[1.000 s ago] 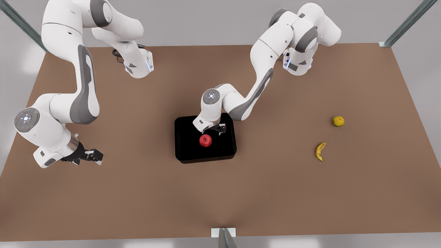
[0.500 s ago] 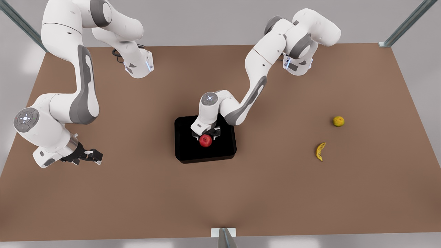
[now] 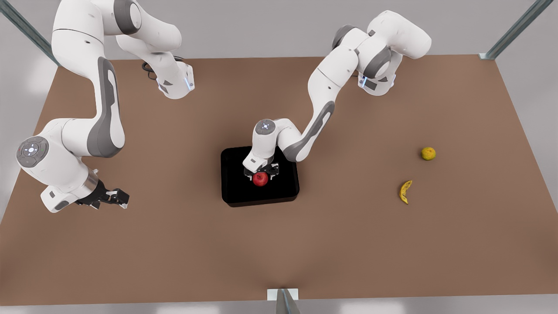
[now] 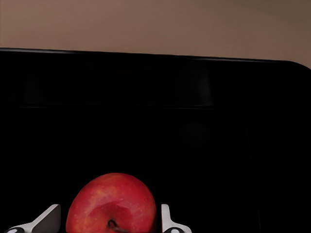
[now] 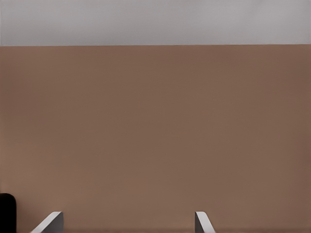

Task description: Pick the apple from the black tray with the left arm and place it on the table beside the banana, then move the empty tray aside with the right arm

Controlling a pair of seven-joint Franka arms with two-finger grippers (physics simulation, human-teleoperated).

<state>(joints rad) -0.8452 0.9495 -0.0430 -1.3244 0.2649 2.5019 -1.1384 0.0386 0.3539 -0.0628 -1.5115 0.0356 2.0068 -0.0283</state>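
Observation:
The red apple lies in the middle of the black tray on the brown table. My left gripper has come down over it, open. In the left wrist view the white fingertips stand on either side of the apple, with thin dark gaps between them and its skin. The spotted banana lies far off at the front view's right. My right gripper waits open above the table at the front view's left, with nothing between its fingers.
A round yellow fruit sits a little behind the banana. The tray's far wall crosses the left wrist view, and a corner of the tray is at the edge of the right wrist view. Bare tabletop surrounds the tray.
The left gripper swung from behind the apple to over it, then sank a little around it. The apple, the tray and the right arm have stayed put.

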